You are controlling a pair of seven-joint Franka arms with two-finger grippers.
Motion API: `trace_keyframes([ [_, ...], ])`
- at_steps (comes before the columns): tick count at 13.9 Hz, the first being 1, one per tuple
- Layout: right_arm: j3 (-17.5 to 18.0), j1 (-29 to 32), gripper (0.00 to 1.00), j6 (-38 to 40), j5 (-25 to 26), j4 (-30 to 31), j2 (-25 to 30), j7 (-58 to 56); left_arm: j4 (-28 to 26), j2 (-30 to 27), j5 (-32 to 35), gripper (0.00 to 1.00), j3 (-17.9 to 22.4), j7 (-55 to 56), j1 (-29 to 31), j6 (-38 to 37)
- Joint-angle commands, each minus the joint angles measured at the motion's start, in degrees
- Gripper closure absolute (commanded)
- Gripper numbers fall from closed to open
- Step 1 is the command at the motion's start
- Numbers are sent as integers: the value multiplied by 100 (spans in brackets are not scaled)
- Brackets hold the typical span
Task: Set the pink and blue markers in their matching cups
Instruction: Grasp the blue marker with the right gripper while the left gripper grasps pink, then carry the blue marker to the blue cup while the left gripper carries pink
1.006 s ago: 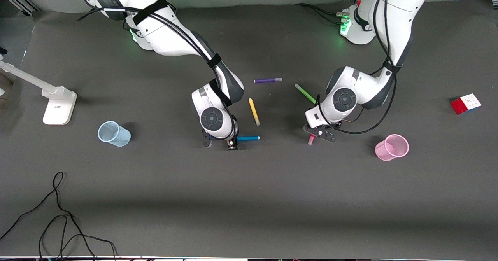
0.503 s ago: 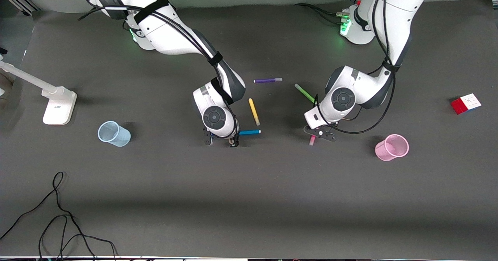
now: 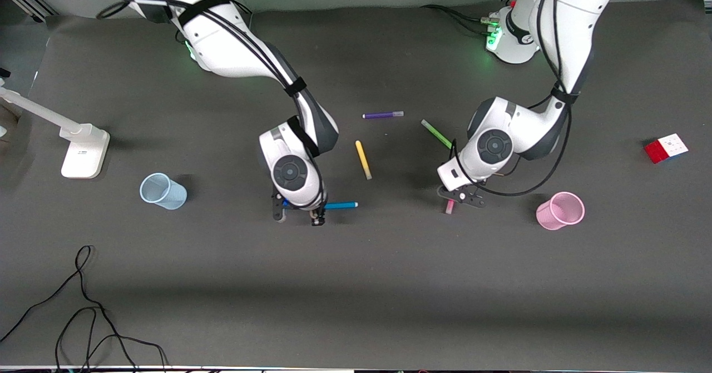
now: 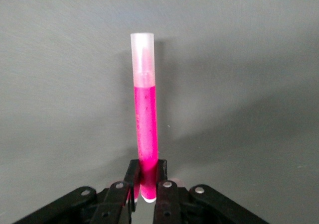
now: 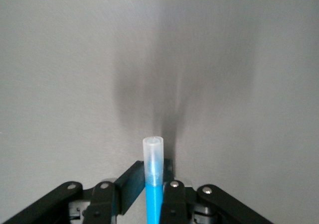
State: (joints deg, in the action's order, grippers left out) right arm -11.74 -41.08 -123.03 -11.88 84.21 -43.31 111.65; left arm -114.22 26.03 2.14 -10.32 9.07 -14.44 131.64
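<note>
My right gripper [image 3: 297, 210] is shut on the blue marker [image 3: 340, 205] and holds it level a little above the mat. The marker's pale cap [image 5: 153, 154] pokes out past the gripper [image 5: 152, 174] in the right wrist view. The pale blue cup [image 3: 162, 191] stands toward the right arm's end of the table, apart from the gripper. My left gripper [image 3: 460, 196] is shut on the pink marker [image 3: 449, 207] near its tail end. The left wrist view shows the marker [image 4: 146, 124] sticking out of the gripper [image 4: 147, 169]. The pale pink cup [image 3: 559, 210] stands toward the left arm's end.
A yellow marker [image 3: 363, 159], a purple marker [image 3: 382, 115] and a green marker [image 3: 436, 134] lie between the arms, farther from the front camera. A colour cube [image 3: 666, 148] sits at the left arm's end. A white stand [image 3: 83, 150] and a black cable [image 3: 83, 306] are at the right arm's end.
My right gripper has carried the blue marker a short way toward the blue cup. My left gripper has shifted slightly toward the pink cup with the pink marker.
</note>
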Motion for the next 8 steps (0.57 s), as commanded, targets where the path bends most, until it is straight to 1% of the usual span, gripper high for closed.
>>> trace_keyframes([
  [1, -301, -14, 100, 1058, 107, 104, 787, -738, 1073, -221, 6, 100, 12, 279, 257, -1496],
  [2, -477, -23, 100, 1479, 185, 104, 989, -1106, 1373, -309, 6, 100, 30, 402, 388, -1970],
  [3, -652, -23, 100, 1875, 395, 104, 1157, -1502, 1637, -414, 6, 100, 21, 464, 633, -2402],
  [5, -846, -14, 100, 2762, 1018, 113, 1395, -2406, 1972, -634, 6, 100, 21, 465, 1099, -3045],
  [8, -1390, -32, 100, 3565, 1643, 148, 1571, -3848, 2157, -758, 50, 100, 21, 342, 1820, -3468],
])
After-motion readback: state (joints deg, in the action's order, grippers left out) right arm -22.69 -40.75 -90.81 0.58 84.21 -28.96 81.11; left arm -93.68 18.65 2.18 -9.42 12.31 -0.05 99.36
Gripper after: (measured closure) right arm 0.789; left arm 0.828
